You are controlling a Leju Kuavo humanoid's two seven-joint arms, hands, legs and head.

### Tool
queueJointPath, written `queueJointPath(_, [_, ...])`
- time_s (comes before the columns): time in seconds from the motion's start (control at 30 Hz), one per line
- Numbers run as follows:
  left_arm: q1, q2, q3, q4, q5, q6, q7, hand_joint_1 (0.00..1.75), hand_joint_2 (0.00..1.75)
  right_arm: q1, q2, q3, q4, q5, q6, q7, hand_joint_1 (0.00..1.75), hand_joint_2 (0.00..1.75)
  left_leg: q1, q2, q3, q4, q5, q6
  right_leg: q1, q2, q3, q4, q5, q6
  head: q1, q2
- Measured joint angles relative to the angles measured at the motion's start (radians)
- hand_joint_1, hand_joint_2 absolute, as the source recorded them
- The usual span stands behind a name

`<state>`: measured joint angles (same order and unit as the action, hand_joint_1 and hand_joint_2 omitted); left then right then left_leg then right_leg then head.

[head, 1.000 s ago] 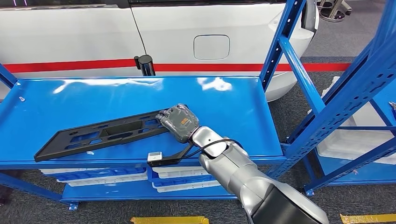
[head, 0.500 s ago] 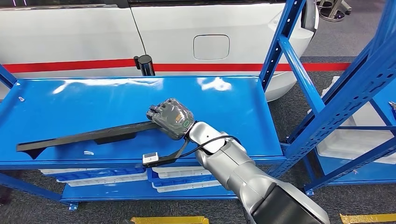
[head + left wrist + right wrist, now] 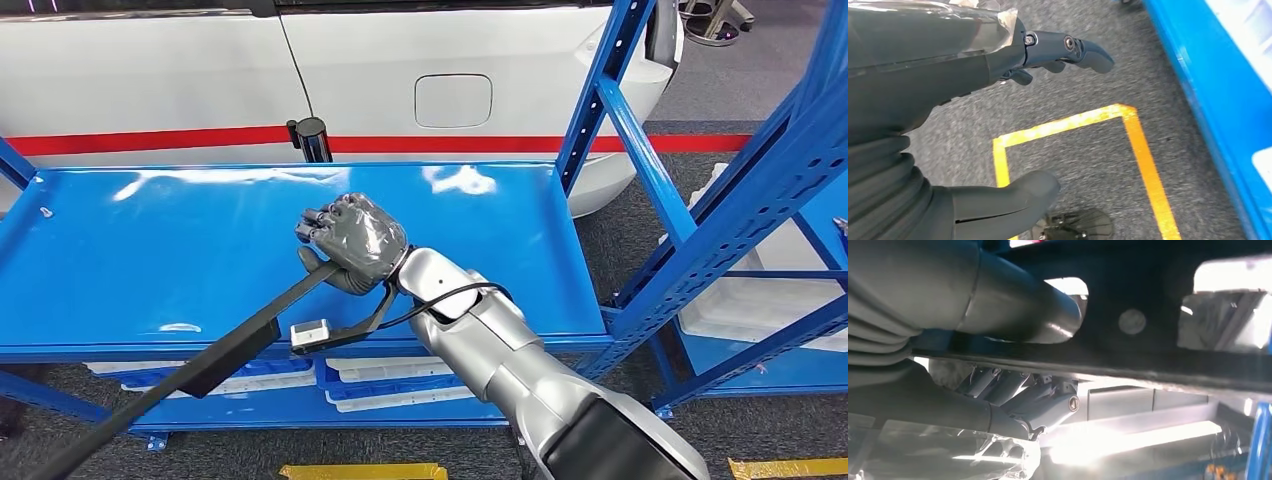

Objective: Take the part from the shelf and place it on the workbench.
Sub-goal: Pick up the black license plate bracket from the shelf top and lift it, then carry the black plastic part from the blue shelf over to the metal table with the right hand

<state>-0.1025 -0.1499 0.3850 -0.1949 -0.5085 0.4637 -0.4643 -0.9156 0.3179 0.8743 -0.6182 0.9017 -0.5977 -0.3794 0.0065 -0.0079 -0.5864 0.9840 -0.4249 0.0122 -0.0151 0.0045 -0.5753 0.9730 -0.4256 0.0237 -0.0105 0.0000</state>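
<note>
One long, flat black plastic part (image 3: 215,355) is being gripped at its near end by the right hand (image 3: 352,244), whose grey fingers are curling tightly around it while the thumb is pressing from the other side. The part is tilting down and away from the hand toward seven o'clock, its far end reaching past the front lip of the glossy blue metal shelf (image 3: 150,240) and hanging over the speckled grey carpet. In the right wrist view the same part (image 3: 1158,325) is showing as a dark slab pierced by rectangular cut-outs and a small round boss, with the thick thumb lying across one face and the darker fingers (image 3: 1013,390) wrapping the other.

The silver arm is coming in from five o'clock, a black cable looping beside its wrist. A small white camera mounted on its wrist is sitting just beside the part.

The left hand (image 3: 973,125) is hanging over the carpet with its fingers apart, holding nothing, above a yellow tape line (image 3: 1143,160). Beyond the shelf, at twelve o'clock, a smooth white car body (image 3: 420,70) with a red stripe is standing.
</note>
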Motion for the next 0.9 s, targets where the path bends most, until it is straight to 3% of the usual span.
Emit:
queueJointPath(0.17, [0.002,0.004,0.008,0.0,0.006,-0.013,0.038,0.0,1.75,0.032,-0.042,-0.037,-0.197,0.031,0.088,0.039,1.75,0.0,0.0,0.0,0.0,0.0,0.0,0.0,0.0,0.0,0.0,0.0,0.0,0.0,0.0,0.0])
queueJointPath(0.43, [0.007,0.009,0.014,0.0,0.006,-0.028,0.062,0.0,1.75,0.063,-0.092,-0.085,-0.391,0.078,0.14,0.083,1.75,0.0,0.0,0.0,-0.001,0.0,0.0,0.0,0.0,0.0,0.0,0.0,0.0,0.0,0.0,0.0])
queueJointPath(0.9, [0.013,0.012,0.023,0.0,-0.004,-0.043,0.063,0.0,1.75,0.069,-0.144,-0.119,-0.505,0.106,0.165,0.103,1.75,0.0,0.0,0.0,-0.001,0.0,0.0,0.0,0.0,0.0,0.0,0.0,0.0,0.0,0.0,0.0])
